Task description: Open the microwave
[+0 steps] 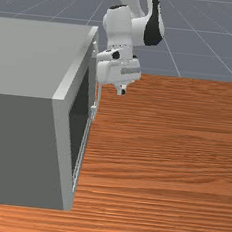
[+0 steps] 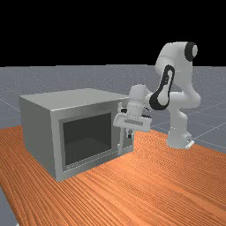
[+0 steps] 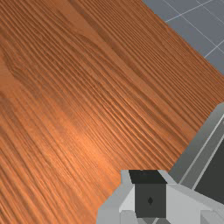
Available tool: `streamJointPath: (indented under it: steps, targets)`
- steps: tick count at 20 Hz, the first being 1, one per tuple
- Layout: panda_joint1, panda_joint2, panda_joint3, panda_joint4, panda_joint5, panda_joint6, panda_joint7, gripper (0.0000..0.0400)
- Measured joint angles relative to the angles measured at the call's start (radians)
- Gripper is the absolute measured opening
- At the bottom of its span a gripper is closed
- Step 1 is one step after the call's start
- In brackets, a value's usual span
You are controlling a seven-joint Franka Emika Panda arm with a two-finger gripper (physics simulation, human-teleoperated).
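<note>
Seeing the microwave [image 1: 23, 59] standing on the table [image 1: 173, 164], at the front view's left, and judging its door [image 2: 88, 134] as sitting closed. Seeing the gripper [image 1: 121, 91] pointing downward just beside the upright handle [image 2: 121, 139], on the outer side, apart from the bar. Reading the fingers [image 3: 151, 208] as standing narrow, practically together, and holding nothing. Judging the step in hand as approaching and taking the handle, so first needing to be spreading the fingers while clear of the bar, then turning the hand for straddling it squarely and easing toward the door without knocking the face. Checking for contact from both sides before pulling. Then pulling slowly outward, toward the front view's right, and curving around the far edge from the handle, probably the hinge side, turning the hand along that arc; pulling straight would be risking slipping off or dragging the microwave. Looking for brands, labels or writing, and finding nothing readable.
</note>
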Motion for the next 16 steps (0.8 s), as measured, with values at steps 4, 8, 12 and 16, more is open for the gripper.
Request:
streamJointPath:
  steps: [4,8,12,16]
  targets:
    - [0.052,0.005,-0.062,0.01,0.064,-0.051,-0.159,0.0]
    - [0.09,0.0,-0.118,0.019,0.062,-0.112,-0.252,0.0]
    - [0.144,0.017,-0.187,0.042,0.08,-0.181,-0.349,0.0]
    - [0.19,0.031,-0.251,0.067,0.066,-0.25,-0.41,0.0]
